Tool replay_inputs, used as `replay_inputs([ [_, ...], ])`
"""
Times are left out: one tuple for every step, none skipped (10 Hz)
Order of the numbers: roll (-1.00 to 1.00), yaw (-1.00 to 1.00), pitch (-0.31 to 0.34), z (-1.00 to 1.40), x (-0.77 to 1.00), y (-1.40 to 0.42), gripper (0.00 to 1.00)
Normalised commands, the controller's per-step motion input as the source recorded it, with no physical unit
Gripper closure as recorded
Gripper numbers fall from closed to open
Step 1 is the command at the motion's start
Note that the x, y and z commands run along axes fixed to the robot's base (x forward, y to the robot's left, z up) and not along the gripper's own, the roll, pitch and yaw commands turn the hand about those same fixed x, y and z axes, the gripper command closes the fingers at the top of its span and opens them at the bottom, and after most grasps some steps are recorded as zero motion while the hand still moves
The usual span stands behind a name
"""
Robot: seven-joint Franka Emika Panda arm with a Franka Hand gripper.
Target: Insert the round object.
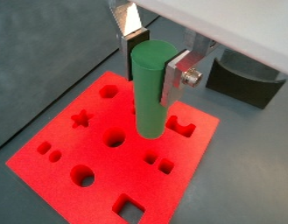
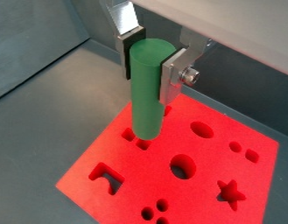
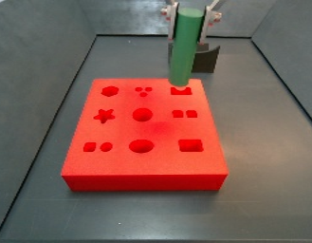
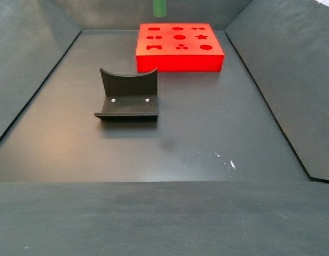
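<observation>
My gripper [image 1: 156, 59] is shut on the round object, a green cylinder peg [image 1: 151, 96], and holds it upright by its upper end. The grip shows in both wrist views, with the gripper [image 2: 154, 59] and peg [image 2: 146, 96] above the red block [image 1: 64, 166]. In a side view the peg [image 3: 184, 52] hangs from the gripper [image 3: 190, 9] over the block's [image 3: 165, 131] far right part, its lower end near the U-shaped cutout [image 3: 181, 90]. Round holes [image 3: 141, 115] [image 3: 141, 147] lie in the block's middle column. Only the peg's tip [image 4: 160, 6] shows in a side view.
The red block [image 4: 180, 62] has several other cutouts, among them a star [image 3: 105, 117] and a square [image 3: 190, 145]. The dark fixture [image 4: 127, 97] stands on the grey floor apart from the block; it shows behind the peg [image 3: 205, 57]. Grey walls ring the floor.
</observation>
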Motion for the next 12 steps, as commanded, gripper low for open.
replay_inputs([
  [0.02, 0.74, -0.274, -0.29, -0.07, -0.15, 1.00],
  [0.00, 0.56, -0.240, -0.20, -0.16, -0.22, 1.00],
  [0.04, 0.27, -0.199, -0.19, -0.23, -0.12, 1.00],
  [0.20, 0.00, -0.131, -0.25, -0.35, 0.00, 1.00],
  [0.21, -0.05, -0.087, -0.25, -0.35, 0.00, 1.00],
  [0.21, -0.09, -0.061, -0.24, -0.39, 0.05, 1.00],
  [0.09, -0.10, -0.097, -0.32, -0.41, 0.02, 1.00],
  [0.00, -0.09, -0.109, -0.26, -0.35, 0.00, 1.00],
  [-0.08, -0.08, -0.113, -0.21, -0.21, 0.00, 1.00],
  [-0.22, -0.04, -0.157, -0.27, -0.13, 0.03, 1.00],
  [-0.27, -0.01, -0.154, -0.25, -0.12, 0.07, 1.00],
  [-0.20, -0.01, -0.117, -0.18, -0.11, 0.07, 1.00],
])
